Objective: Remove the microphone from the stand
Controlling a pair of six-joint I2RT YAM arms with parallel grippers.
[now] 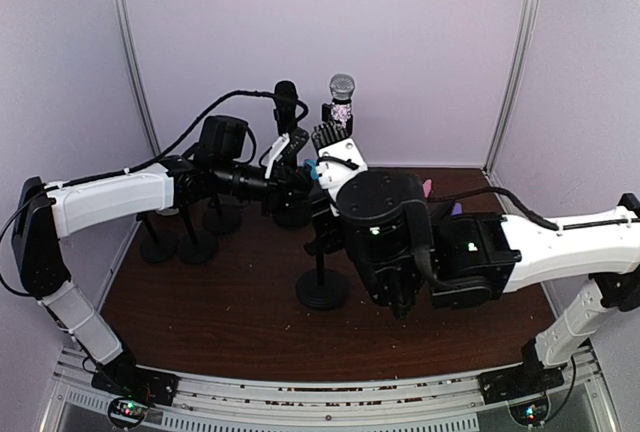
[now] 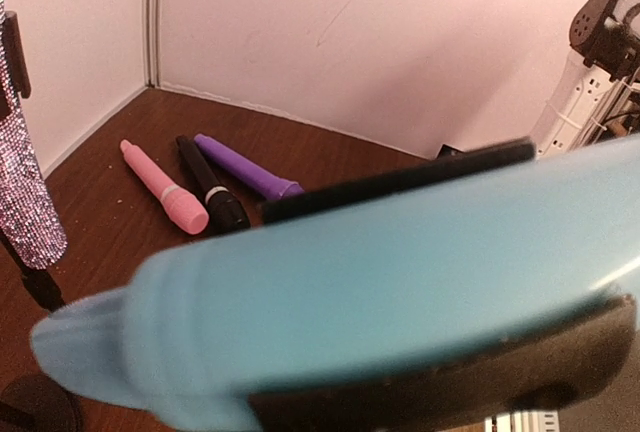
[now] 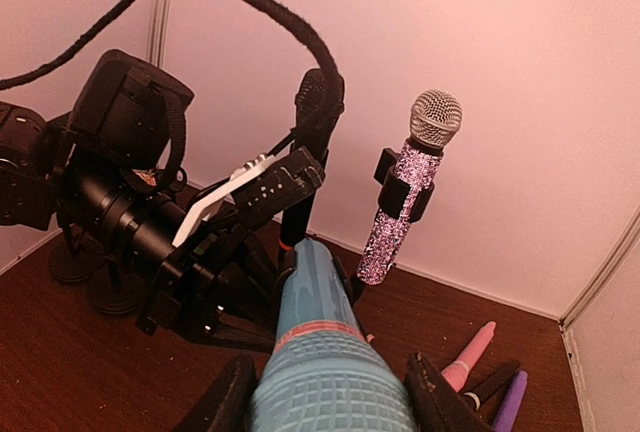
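The brown tabletop (image 1: 220, 322) fills the floor of a pale-walled booth. The left arm (image 1: 110, 197) reaches in from the near left and the right arm (image 1: 560, 242) from the near right, and the two meet over the middle.

A black stand (image 1: 322, 292) rests on its round base near the middle, just left of the right arm's wrist. More stands (image 1: 190, 242) are grouped at the far left.

The blue mic (image 3: 325, 362) is held in the air over the middle of the tabletop, above and just beyond the middle stand. Its grid head points toward the right arm and its handle toward the left. From these views I cannot tell whether it is clear of the stand's clip.

At the far side, a glitter mic (image 3: 405, 197) stands tilted in a clip, with a black mic (image 3: 318, 102) just left of it. Three loose mics lie side by side at the far right: pink (image 2: 165, 187), black (image 2: 212, 192) and purple (image 2: 245, 167).

The left claw (image 1: 300, 170) is clamped on the blue mic's handle, with a dark pad above and below it in the left wrist view. The right claw (image 3: 330, 402) is spread fairly wide and holds the head, one finger against each side.
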